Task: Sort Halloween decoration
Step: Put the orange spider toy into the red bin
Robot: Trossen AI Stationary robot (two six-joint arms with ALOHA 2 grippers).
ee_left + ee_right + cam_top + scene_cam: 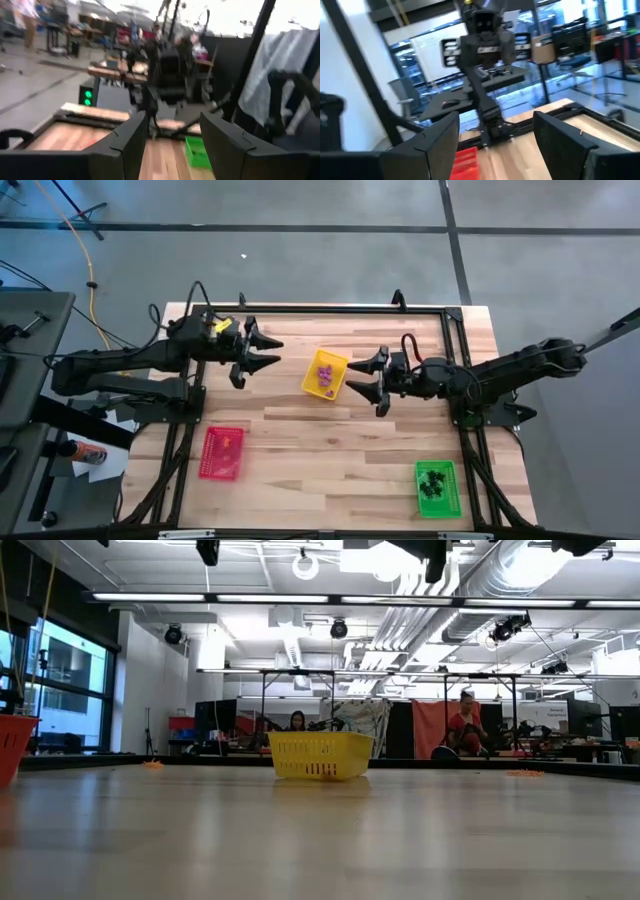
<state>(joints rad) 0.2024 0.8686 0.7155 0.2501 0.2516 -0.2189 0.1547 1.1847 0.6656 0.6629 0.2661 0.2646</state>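
In the high view a yellow tray (325,374) at the table's middle holds several purple trinkets (324,374). A red tray (222,452) near the left front holds orange trinkets (228,441). A green tray (436,488) at the right front holds black trinkets (432,481). My left gripper (268,353) hovers open, left of the yellow tray. My right gripper (362,377) hovers open, right of it. Both hold nothing and are raised off the table. The low view shows the yellow tray (320,756) resting on the tabletop.
A black frame (330,309) runs along the table's far and side edges. Bare wood (330,450) lies between the red and green trays. People (466,725) sit in the room beyond the table.
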